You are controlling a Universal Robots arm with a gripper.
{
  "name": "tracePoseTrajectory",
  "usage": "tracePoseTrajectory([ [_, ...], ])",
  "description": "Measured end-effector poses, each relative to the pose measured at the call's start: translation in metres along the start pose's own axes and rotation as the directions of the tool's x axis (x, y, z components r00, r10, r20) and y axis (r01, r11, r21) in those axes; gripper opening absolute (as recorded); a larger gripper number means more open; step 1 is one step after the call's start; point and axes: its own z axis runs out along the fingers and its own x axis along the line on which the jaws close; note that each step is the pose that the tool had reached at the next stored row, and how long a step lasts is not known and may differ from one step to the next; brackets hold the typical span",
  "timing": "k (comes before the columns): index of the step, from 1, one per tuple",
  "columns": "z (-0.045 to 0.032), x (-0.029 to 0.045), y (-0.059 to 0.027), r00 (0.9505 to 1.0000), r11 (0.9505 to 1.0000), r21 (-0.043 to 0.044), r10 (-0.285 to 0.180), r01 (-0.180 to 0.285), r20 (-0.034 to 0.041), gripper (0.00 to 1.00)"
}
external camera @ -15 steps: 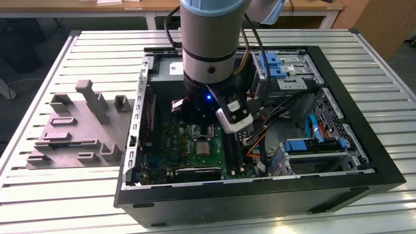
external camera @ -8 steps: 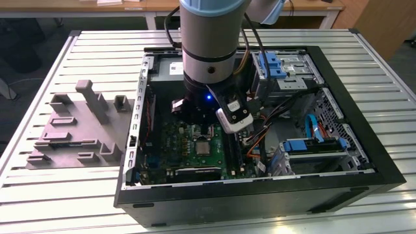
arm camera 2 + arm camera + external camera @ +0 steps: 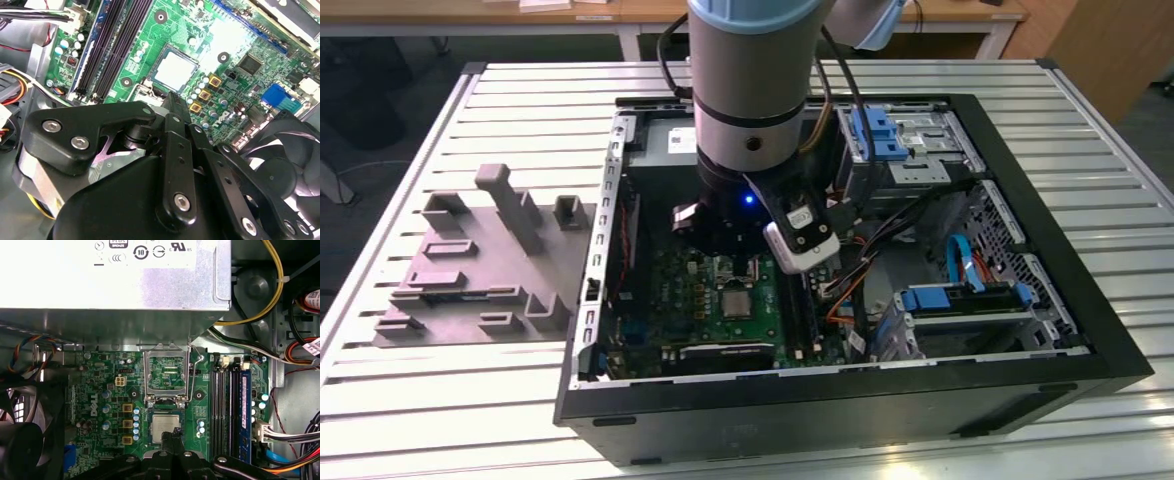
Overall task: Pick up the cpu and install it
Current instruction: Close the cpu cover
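Seeing the cpu (image 3: 161, 424) lying flat on the motherboard (image 3: 100, 390), with the gripper (image 3: 172, 436) right over its near edge. Its fingers (image 3: 167, 442) look pressed together with nothing visible between them. I can't tell from either wrist view whether the tips touch the chip or hang just above it. Main risk as I judge it: if the chip isn't fully keyed in, a downward push or sideways drag from the tips could skew it and bend the contacts underneath. The retention frame (image 3: 167, 371) stands hinged open just beside the chip, toward the power supply (image 3: 115, 285), lever (image 3: 193, 371) alongside. Nothing clamps the chip, so it can shift. Tight surroundings: memory slots (image 3: 227, 407) on one side, a row of capacitors (image 3: 136, 421) on the other, black fan (image 3: 22, 440) near, loose cables (image 3: 270, 300) by the supply. In the exterior view the arm (image 3: 754, 90) reaches deep into the computer case (image 3: 1107, 350), and I reckon the walls limit any swing. The grey fixture plate (image 3: 474, 270) sits outside on the table (image 3: 1067, 120), well apart.
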Motion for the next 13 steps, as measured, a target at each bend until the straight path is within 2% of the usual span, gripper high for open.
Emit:
tracePoseTrajectory([
  [13,0.0000,0.0000,0.0000,1.0000,1.0000,0.0000,0.000,0.000,0.0064,0.11],
])
